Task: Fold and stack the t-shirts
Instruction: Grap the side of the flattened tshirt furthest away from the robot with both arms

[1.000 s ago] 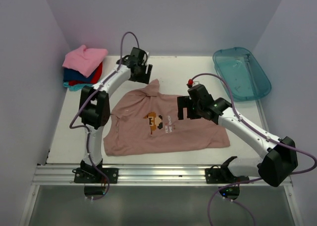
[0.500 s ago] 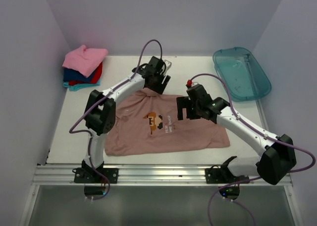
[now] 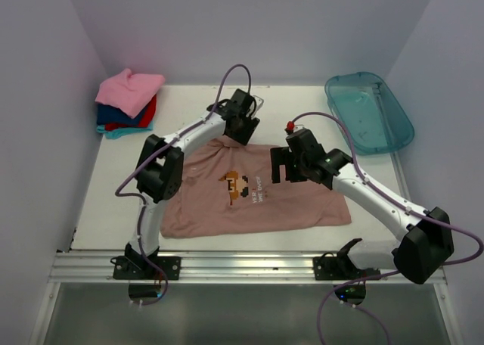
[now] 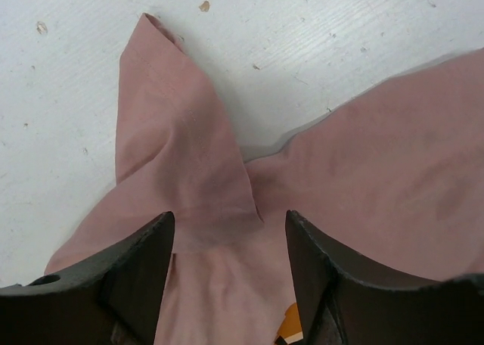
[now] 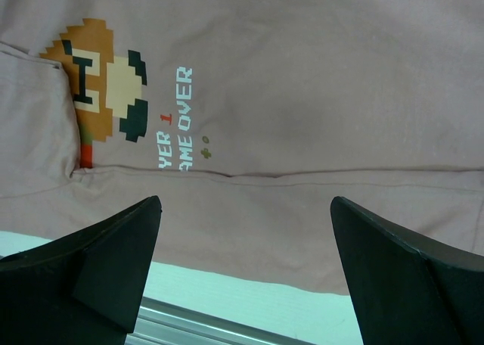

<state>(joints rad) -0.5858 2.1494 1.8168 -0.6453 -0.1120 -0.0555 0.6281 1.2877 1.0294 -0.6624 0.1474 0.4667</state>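
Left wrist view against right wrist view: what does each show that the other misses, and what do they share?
Only the left wrist view: a pointed flap of the dusty pink-brown tee lying out over bare white table dotted with small specks. Only the right wrist view: much of the pixel-character print, the white text beside it, the tee's near edge and a metal rail beyond. Both: the same tee on the white table, framed by that arm's own dark jaws, standing apart with nothing clamped between them.

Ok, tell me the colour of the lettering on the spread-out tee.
The lettering is white, with one small red character; clearest in the right wrist view.
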